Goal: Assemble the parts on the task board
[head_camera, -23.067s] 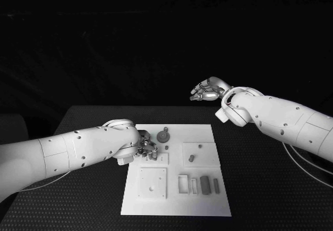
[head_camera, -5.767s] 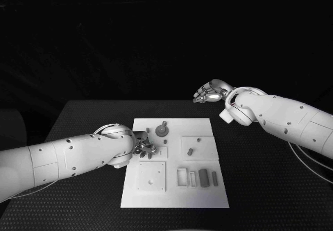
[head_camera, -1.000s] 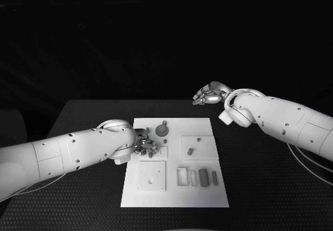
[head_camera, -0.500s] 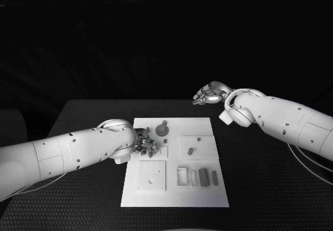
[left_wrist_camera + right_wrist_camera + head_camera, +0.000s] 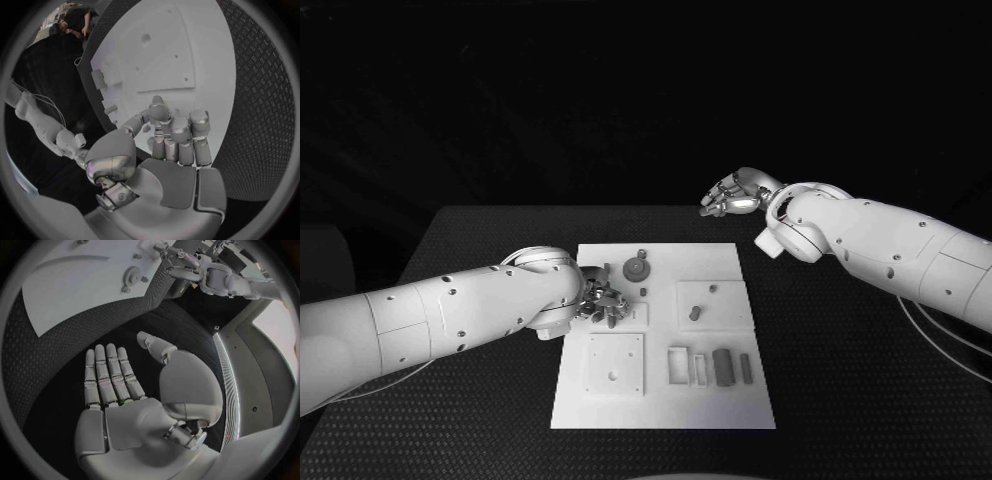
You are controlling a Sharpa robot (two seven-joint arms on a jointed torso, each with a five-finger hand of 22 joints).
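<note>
Hovering over the flat white rectangular task board (image 5: pixel 718 410) at its nine o'clock edge, the silver left hand (image 5: pixel 603 302) has its fingers curled together; whether they pinch anything I cannot tell. Small grey parts (image 5: pixel 723 366) lie towards two o'clock from it. The silver right hand (image 5: pixel 733 193), partly open, is raised beyond the board's one o'clock corner. No writing is legible.

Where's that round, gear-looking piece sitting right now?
In the head view the round part sits near the far edge of the task board, left of its middle, just beyond the left robot hand, with a small peg behind it.
</note>
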